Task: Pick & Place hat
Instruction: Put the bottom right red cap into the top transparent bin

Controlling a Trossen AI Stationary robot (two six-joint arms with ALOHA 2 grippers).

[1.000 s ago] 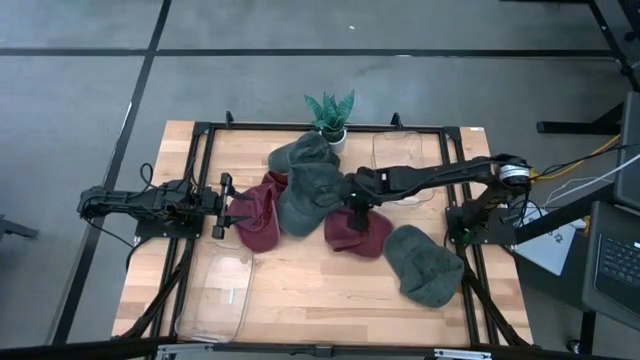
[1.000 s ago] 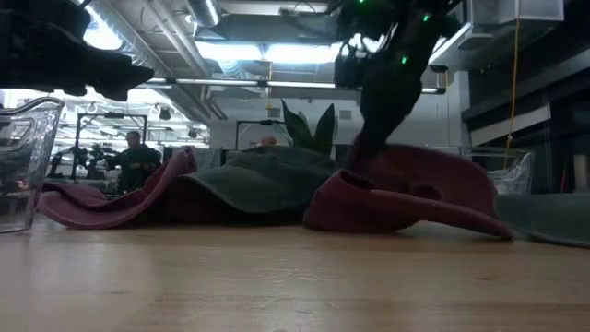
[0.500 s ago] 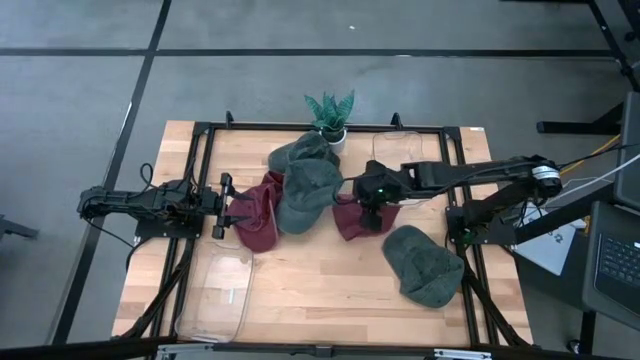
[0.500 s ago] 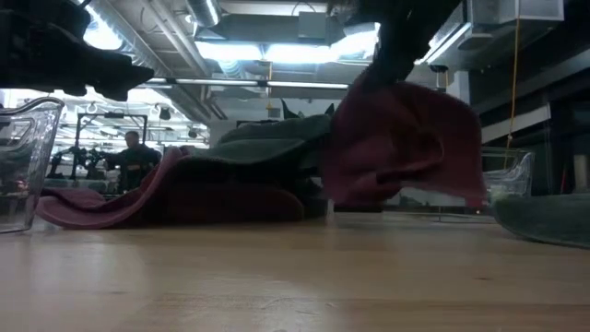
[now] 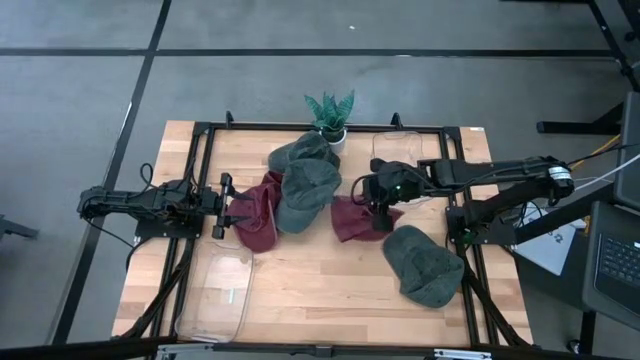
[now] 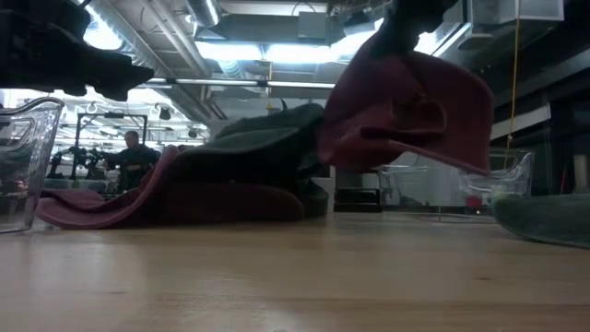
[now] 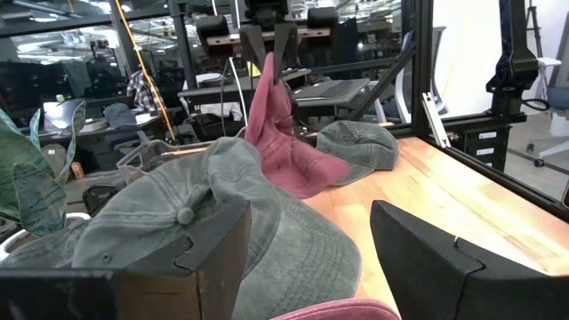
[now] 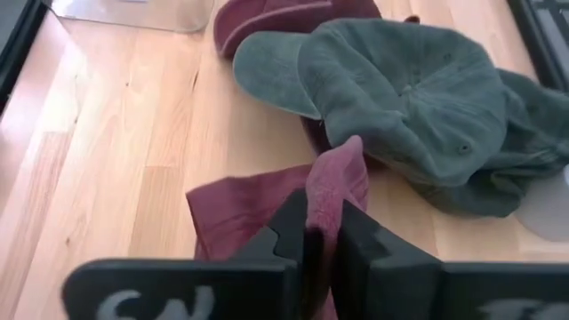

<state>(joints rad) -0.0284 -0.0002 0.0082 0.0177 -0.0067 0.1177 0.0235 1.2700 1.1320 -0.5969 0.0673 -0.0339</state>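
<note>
The right gripper point(image 5: 381, 190), right of centre in the high view, has its jaws clamped on a fold of the maroon cap point(image 5: 355, 217), which hangs clear of the table point(image 5: 300, 290) in the low view. Bare wood lies below it. The left gripper point(image 5: 222, 206) waits at left, jaws apart.

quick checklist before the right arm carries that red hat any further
1. Right tool pinching the red hat: ok, fabric sits between shut fingers.
2. Hat off the table: ok in the low view, hanging clear.
3. Hat free of the green hat pile: cannot tell, they look close.
4. Left tool out of the way: ok, open, waiting by the other red hat.
5. Clear bin near the right arm unobstructed: ok.
</note>
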